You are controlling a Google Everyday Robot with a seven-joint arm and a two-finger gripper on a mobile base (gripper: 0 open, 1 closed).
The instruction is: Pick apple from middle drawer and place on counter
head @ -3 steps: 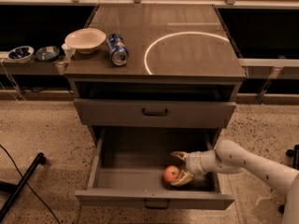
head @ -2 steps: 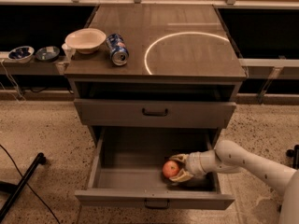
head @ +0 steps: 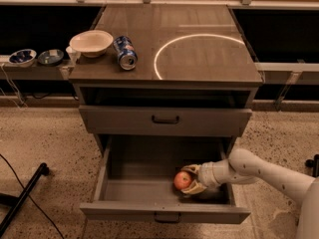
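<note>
Apple point(head: 182, 180) not yet lifted, hand point(head: 189, 180) clamping it near middle drawer point(head: 124, 211) front.

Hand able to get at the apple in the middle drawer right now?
Looks like yes: the middle drawer is pulled open, and the hand is inside it with fingers against both sides of the apple. Nothing blocks it.

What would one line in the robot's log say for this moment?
stage: grasp | gripper: inside open middle drawer, shut on apple | apple: front right of drawer | counter: apple not yet there
</note>
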